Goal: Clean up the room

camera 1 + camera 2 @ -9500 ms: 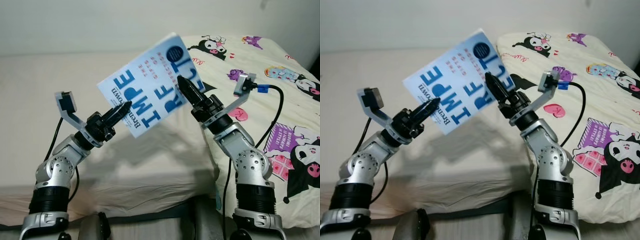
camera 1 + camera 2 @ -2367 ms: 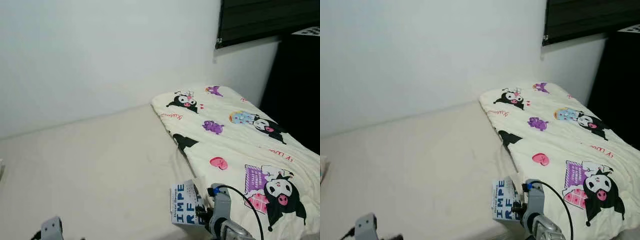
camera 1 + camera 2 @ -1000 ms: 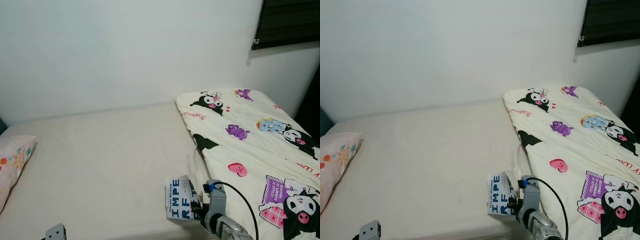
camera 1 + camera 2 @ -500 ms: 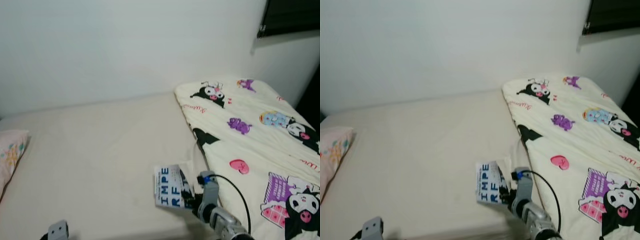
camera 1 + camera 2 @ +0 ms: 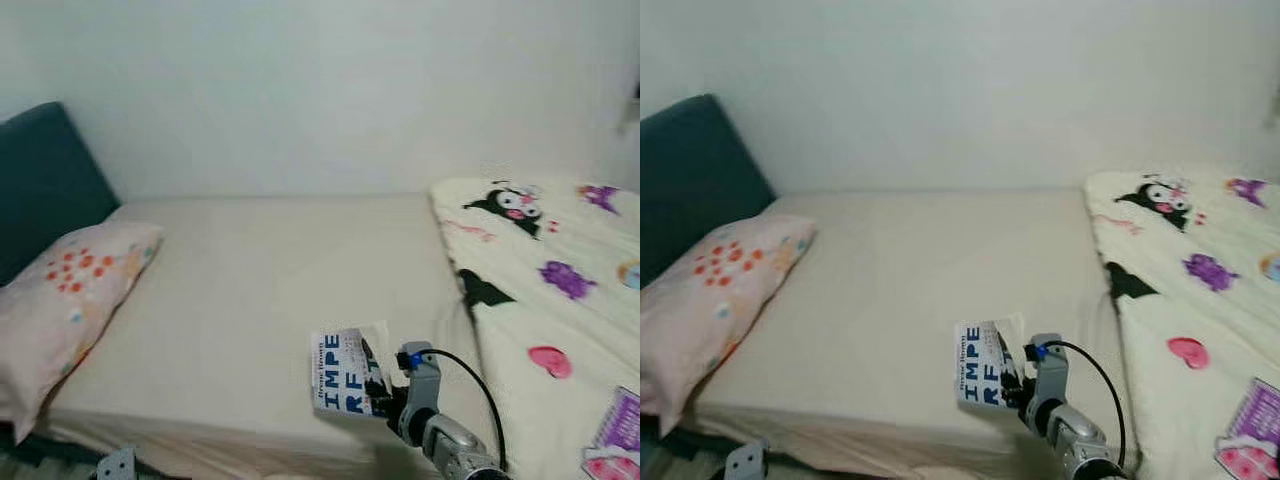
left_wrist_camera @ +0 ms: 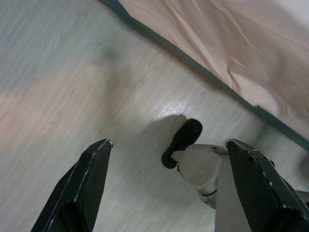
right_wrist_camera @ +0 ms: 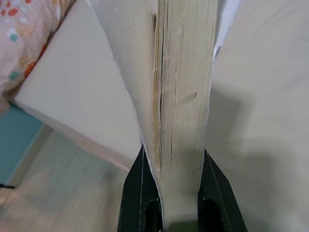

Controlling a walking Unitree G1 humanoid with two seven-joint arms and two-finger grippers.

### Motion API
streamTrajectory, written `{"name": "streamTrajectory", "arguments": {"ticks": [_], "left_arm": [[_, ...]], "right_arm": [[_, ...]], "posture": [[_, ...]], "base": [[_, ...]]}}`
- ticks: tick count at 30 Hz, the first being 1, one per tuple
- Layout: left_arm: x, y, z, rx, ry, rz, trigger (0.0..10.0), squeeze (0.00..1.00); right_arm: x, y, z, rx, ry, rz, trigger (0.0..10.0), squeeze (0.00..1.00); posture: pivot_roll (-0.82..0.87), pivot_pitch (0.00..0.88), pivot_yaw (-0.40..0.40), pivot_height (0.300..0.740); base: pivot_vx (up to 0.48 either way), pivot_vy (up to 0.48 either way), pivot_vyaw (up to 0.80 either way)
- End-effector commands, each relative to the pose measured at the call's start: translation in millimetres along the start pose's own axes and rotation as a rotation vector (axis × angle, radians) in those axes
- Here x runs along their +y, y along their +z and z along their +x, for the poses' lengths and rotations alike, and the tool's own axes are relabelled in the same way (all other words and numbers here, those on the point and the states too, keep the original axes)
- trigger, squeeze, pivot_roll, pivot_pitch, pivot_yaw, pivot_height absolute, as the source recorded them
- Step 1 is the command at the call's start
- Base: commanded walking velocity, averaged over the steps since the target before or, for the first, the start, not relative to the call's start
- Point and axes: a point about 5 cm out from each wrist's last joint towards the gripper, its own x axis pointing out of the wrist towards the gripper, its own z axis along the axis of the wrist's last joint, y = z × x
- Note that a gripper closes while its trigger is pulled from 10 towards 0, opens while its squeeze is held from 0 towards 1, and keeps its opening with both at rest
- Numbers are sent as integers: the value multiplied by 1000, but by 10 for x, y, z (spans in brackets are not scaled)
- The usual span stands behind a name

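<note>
A plain white wall [image 5: 300, 90] runs behind a bed [image 5: 270, 280] under a cream sheet. A dark teal headboard [image 5: 40, 180] stands at the robot's left, a pink spotted pillow [image 5: 70, 300] leaning by it (slightly blurred). A cartoon-print duvet [image 5: 1200, 290] covers the right side. Pale wood-grain floor [image 6: 58, 87] lies below.

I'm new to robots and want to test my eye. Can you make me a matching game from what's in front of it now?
Things:
1. book
2. pillow
3. quilt
4. left tool

States or places:
A. open, over the wooden floor
B. at the bed's left end, by the dark headboard
C. clamped in the right tool
D. spread on the bed's right side, cartoon print

Pairs: 1-C, 2-B, 3-D, 4-A
</note>
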Motion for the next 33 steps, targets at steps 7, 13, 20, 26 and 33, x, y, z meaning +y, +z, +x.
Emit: {"name": "streamTrajectory", "arguments": {"ticks": [7,13,20,26,33], "left_arm": [[6,33,4,8,5,17,10000,0],[2,55,6,-5,9,25,10000,0],[-5,74,7,-16,-1,63,10000,0],[-12,84,8,-22,-3,86,10000,0],[-31,82,10,-18,-17,133,10000,0]], "right_arm": [[70,31,34,-27,36,-1,10000,0],[78,67,41,-45,51,-2,10000,0],[84,86,43,-57,63,-1,10000,0],[94,110,48,-70,78,1,10000,0],[92,128,49,-75,88,0,10000,0]], "posture": [[-88,0,75,740],[-89,0,77,740],[-91,0,76,740],[-92,0,76,740],[-93,0,72,740]], "base": [[-265,0,750],[-80,0,750],[0,0,748],[0,0,750],[0,0,750]]}}
